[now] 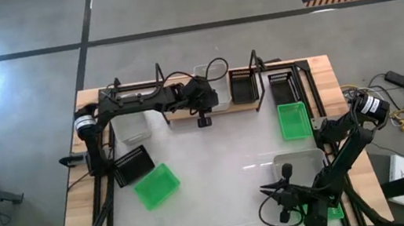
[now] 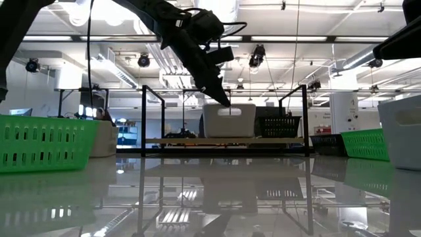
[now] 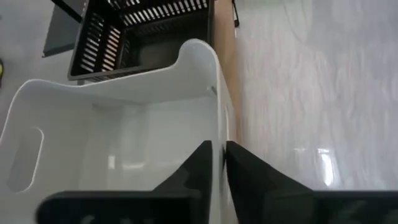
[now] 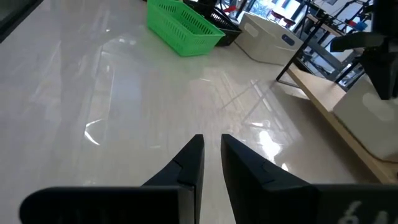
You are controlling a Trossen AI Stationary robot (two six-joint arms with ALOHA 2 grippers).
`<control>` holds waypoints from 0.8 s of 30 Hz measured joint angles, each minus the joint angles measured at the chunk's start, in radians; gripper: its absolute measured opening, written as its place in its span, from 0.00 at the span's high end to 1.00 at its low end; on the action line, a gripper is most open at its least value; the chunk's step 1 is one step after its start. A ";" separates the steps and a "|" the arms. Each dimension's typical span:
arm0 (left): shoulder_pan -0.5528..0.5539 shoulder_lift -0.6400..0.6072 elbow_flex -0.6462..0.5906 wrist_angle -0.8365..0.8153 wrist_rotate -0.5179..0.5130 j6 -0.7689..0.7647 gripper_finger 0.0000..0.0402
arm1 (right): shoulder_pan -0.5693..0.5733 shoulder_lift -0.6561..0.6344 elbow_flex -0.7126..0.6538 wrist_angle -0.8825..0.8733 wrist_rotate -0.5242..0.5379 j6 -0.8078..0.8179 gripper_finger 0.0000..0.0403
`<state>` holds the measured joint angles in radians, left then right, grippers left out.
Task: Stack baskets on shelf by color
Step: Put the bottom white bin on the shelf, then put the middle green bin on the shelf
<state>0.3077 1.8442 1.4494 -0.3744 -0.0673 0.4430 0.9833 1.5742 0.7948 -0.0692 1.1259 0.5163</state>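
Left fingers pinching white basket wall, apparently; right fingers slightly apart.

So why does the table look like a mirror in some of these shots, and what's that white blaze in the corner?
Low view: the glossy table mirrors the shelf and ceiling lights. High view: floor glare burns out the upper left. Right wrist view: bright streaks across the tabletop. Left wrist view: the white basket looks soft.
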 joint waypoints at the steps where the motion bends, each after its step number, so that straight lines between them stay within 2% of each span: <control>1: 0.000 0.000 0.000 0.000 -0.001 -0.011 0.88 | 0.000 0.000 0.000 0.000 0.000 0.000 0.88; 8: -0.005 -0.024 -0.001 -0.029 -0.020 -0.062 0.75 | 0.000 0.000 0.000 0.000 0.000 0.000 0.88; 15: -0.051 -0.141 0.031 -0.228 -0.025 -0.218 0.72 | 0.000 -0.021 0.000 0.001 -0.002 0.000 0.88; 20: -0.167 -0.266 0.010 -0.360 -0.060 -0.307 0.72 | 0.000 -0.024 0.000 0.001 0.000 0.000 0.88; 24: -0.331 -0.336 -0.014 -0.436 -0.179 -0.379 0.72 | 0.000 -0.024 0.000 0.006 0.000 0.000 0.88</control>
<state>-0.0233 1.5078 1.4354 -0.8104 -0.2460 0.0639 0.9828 1.5506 0.7948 -0.0634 1.1259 0.5165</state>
